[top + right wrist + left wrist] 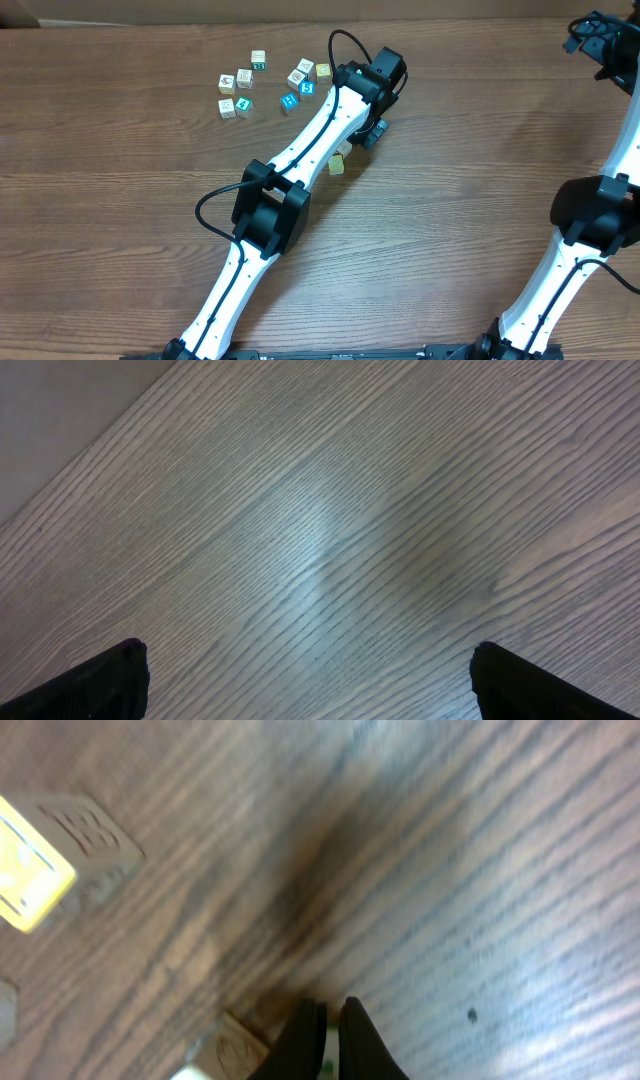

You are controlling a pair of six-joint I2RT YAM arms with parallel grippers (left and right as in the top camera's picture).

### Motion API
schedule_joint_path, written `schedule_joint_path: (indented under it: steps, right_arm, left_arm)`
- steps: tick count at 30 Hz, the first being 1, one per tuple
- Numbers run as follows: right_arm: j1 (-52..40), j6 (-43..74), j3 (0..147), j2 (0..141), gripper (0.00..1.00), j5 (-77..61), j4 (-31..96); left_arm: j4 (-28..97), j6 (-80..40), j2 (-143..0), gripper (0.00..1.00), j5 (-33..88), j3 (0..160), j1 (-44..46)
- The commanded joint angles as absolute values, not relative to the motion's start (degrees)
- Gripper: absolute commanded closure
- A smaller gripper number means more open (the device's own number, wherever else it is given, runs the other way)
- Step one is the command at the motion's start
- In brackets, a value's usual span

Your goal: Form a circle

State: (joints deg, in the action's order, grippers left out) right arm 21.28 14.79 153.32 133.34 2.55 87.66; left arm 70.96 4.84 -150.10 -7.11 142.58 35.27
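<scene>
L claw [328, 1035] closed, cube [232, 1045] beside | R claw [308, 665] spread wide, empty

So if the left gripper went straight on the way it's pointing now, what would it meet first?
Probably bare table wood. The line ahead of the shut left gripper looks free of cubes, and the yellow-faced cube sits well off to the side. Depth is hard to judge.

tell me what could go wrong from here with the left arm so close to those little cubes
The shut left tool hangs low over the table right by a cube, so a sideways move may shove that cube off course. The left arm lies close beside the blue cubes, and a swing could scatter that cluster. The left wrist view is blurred, so how close the tool is to that cube is hard to judge.
</scene>
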Motion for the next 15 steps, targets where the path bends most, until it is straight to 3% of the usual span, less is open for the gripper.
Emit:
schedule_joint_path:
  steps: [1, 10, 15]
  right_arm:
    - [21.1, 14.8, 154.0, 132.6, 0.00, 2.9, 87.5]
    - [21.1, 14.8, 154.0, 132.6, 0.00, 2.9, 87.5]
    - [21.1, 14.8, 154.0, 132.6, 0.00, 2.9, 87.5]
  left_arm:
    - [69.2, 2.5, -149.7, 0.96, -8.6, 142.9, 35.3]
    - [68.8, -5.2, -149.1, 0.96, -17.3, 146.2, 34.5]
    - [70.6, -10.6, -149.1, 0.96, -13.4, 146.2, 32.2]
